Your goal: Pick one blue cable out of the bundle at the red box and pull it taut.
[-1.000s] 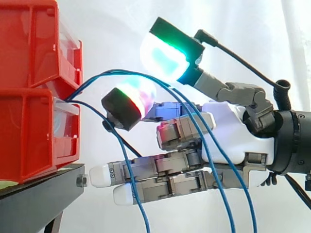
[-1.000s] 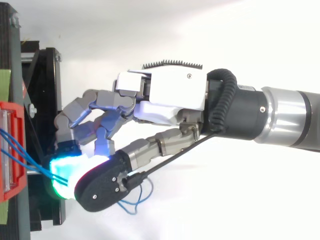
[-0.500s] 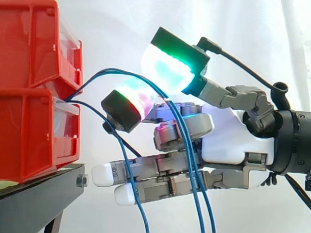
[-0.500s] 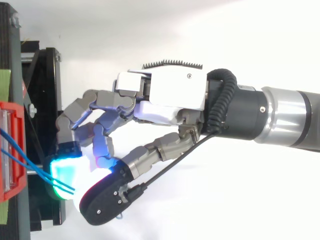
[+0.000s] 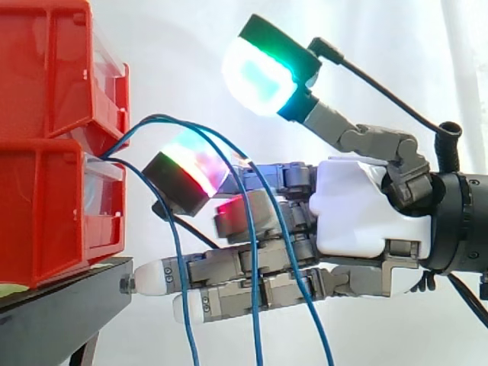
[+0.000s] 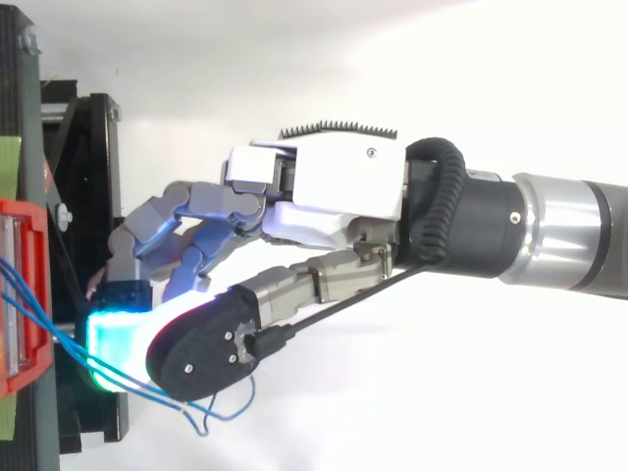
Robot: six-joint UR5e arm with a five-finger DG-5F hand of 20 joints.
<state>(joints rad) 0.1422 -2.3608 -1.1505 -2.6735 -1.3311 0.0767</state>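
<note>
Several thin blue cables (image 5: 183, 126) come out between the two stacked red bins (image 5: 53, 206), arc to the right and hang down in front of my hand (image 5: 358, 217). The thumb pad (image 5: 258, 76) glows white and green, raised well above a bent finger's pad (image 5: 191, 171), and the cables pass through the gap between them. Neither pad presses on a cable. Two lower fingers (image 5: 156, 276) reach straight toward the stand. From above, the cables (image 6: 59, 339) run from the red bin (image 6: 20, 294) under the glowing pads, with a loose loop (image 6: 211, 417) beneath the thumb.
The bins rest on a black stand (image 5: 61, 313) at the left, its edge close to the straight fingertips. A white curtain hangs behind. The stand's frame (image 6: 93, 157) lies just left of the fingers in the top view.
The hand has edged left toward the bins and the thumb has lifted higher. The hanging cables have swung left and spread apart. A curled finger now shows a red glow.
</note>
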